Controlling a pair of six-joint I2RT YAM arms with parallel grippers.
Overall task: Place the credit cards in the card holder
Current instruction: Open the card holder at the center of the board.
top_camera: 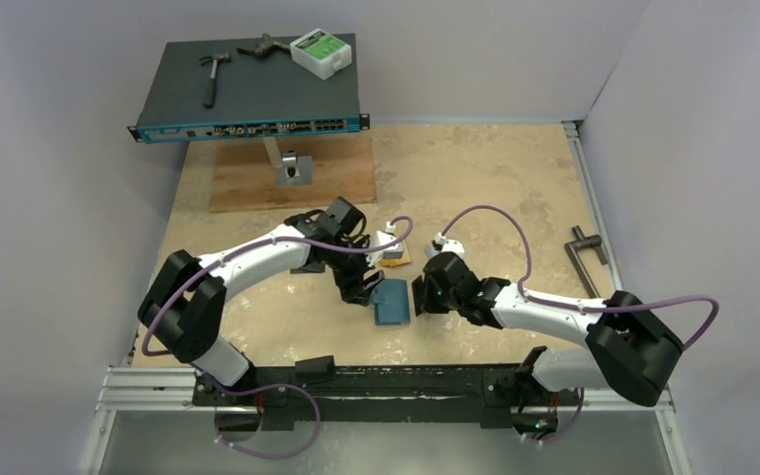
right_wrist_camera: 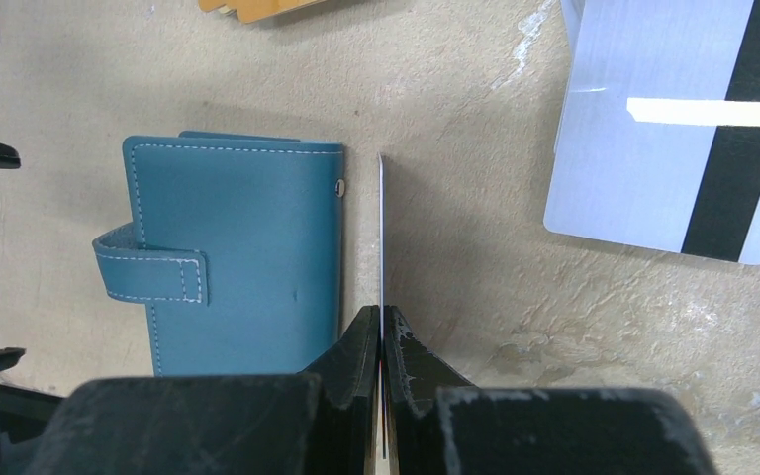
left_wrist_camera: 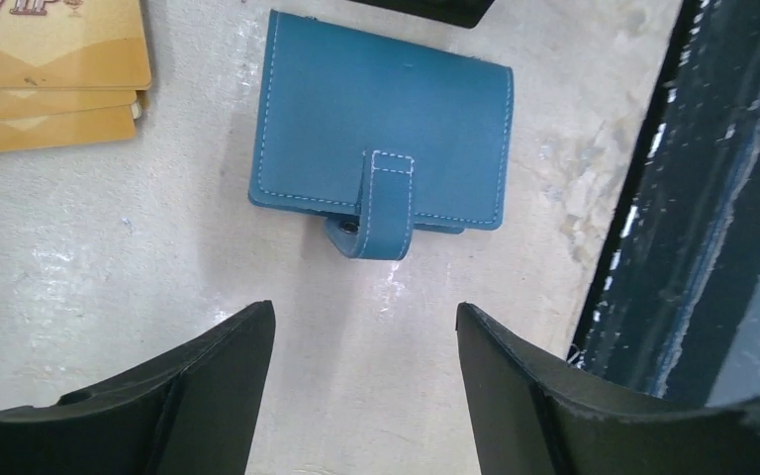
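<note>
The teal-blue card holder lies closed on the table between both arms, strap wrapped over its edge. My left gripper is open and empty, hovering just before the holder's strap side. My right gripper is shut on a thin card held on edge, right beside the holder's spine side. A stack of orange-gold cards lies beyond the holder. A silver-grey card with a dark stripe lies flat on the table.
A black network switch stands at the back, carrying a hammer and a white box. A wooden board lies below it. A metal handle tool lies at the right. The black rail runs along the near edge.
</note>
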